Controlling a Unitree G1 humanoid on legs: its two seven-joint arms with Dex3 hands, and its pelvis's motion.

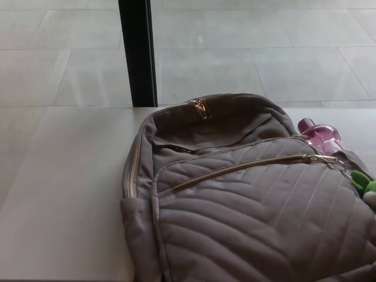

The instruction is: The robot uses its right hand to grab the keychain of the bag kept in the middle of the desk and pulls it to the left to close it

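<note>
Here is the bag, grey and quilted, lying flat in the middle of the worktop and running off the bottom right of the head view; no robot hand shows, left or right, so whether the fingers are spread or pressed together I cannot tell; the front zip slants across the bag's face, and its zip pull sits at the far right end of the track; just beyond it, at the picture's right edge, a green keychain peeks in, half cut off; whether it hangs from that pull I cannot make out; a pink bottle lies against the bag's upper right side; a black post stands behind the worktop; on progress, I judge nothing done yet; the reach, the grab and the whole drag leftward along the track are all left to do.
</note>
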